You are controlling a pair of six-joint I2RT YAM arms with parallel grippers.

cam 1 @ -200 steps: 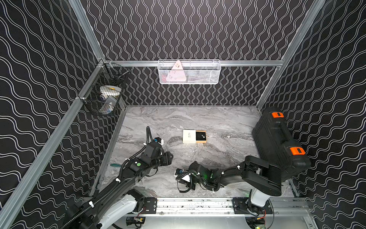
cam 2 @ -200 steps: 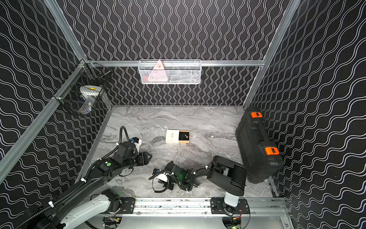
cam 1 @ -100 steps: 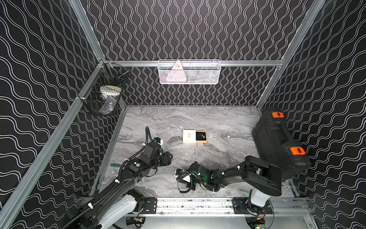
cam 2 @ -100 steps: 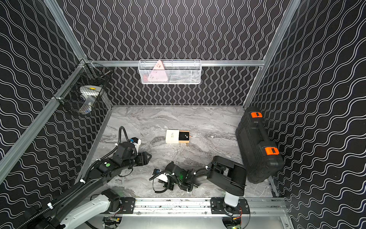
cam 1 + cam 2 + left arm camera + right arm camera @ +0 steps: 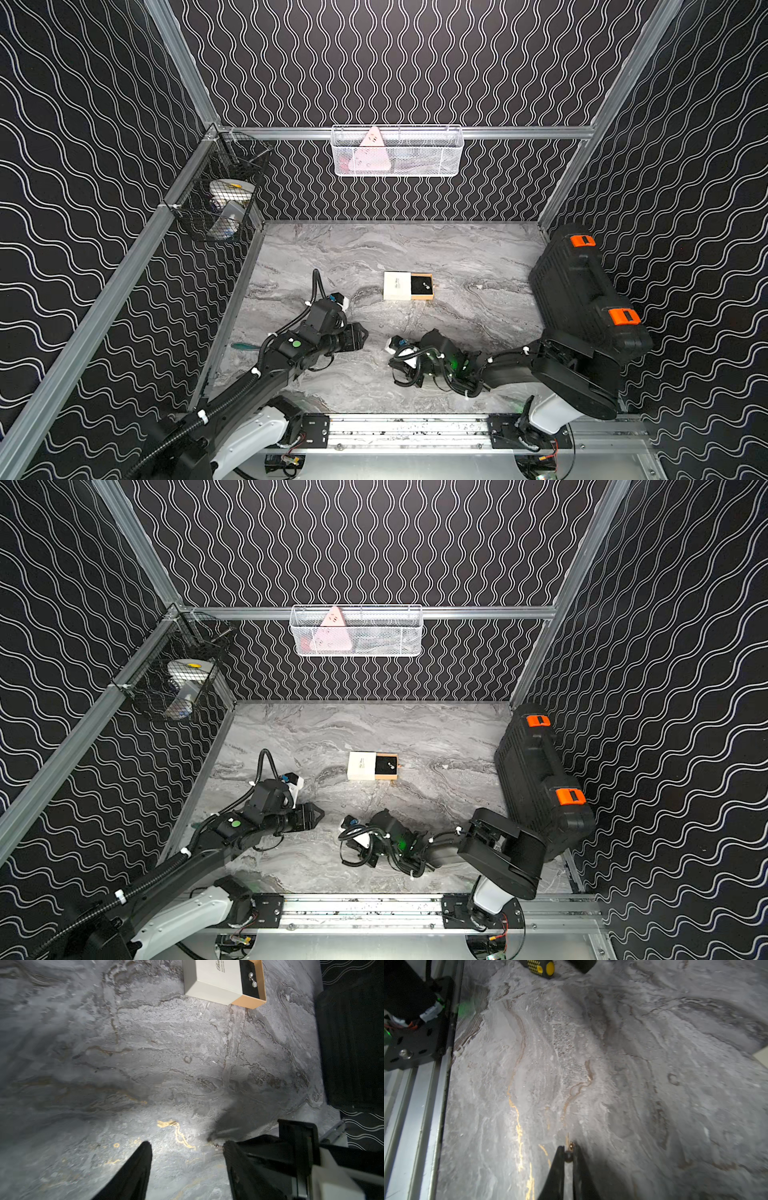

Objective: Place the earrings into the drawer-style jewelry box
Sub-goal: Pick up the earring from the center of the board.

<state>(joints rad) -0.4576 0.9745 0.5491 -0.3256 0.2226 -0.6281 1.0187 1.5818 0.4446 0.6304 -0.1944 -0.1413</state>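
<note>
Just above a grey marble-patterned tabletop (image 5: 457, 257), the right gripper (image 5: 568, 1148) pinches a tiny golden-brown bead with a fine wire stem (image 5: 571, 1144) between two black jaws that almost touch. It is likely an earring part, though too small to be sure. The left gripper (image 5: 186, 1144) has its jaws well apart with nothing between them. The small cream-white jewelry box with a tan cardboard drawer (image 5: 397, 285) sits mid-table in both top views. Its long axis runs side to side, and the black-lined drawer is pulled out toward the robot's right. Pale, pearl-like earrings (image 5: 254, 984) already lie in the drawer. From the pinching jaws, the open drawer lies farther from the rail and slightly right. The left gripper looks nearer, but the right one carries the piece.
</note>
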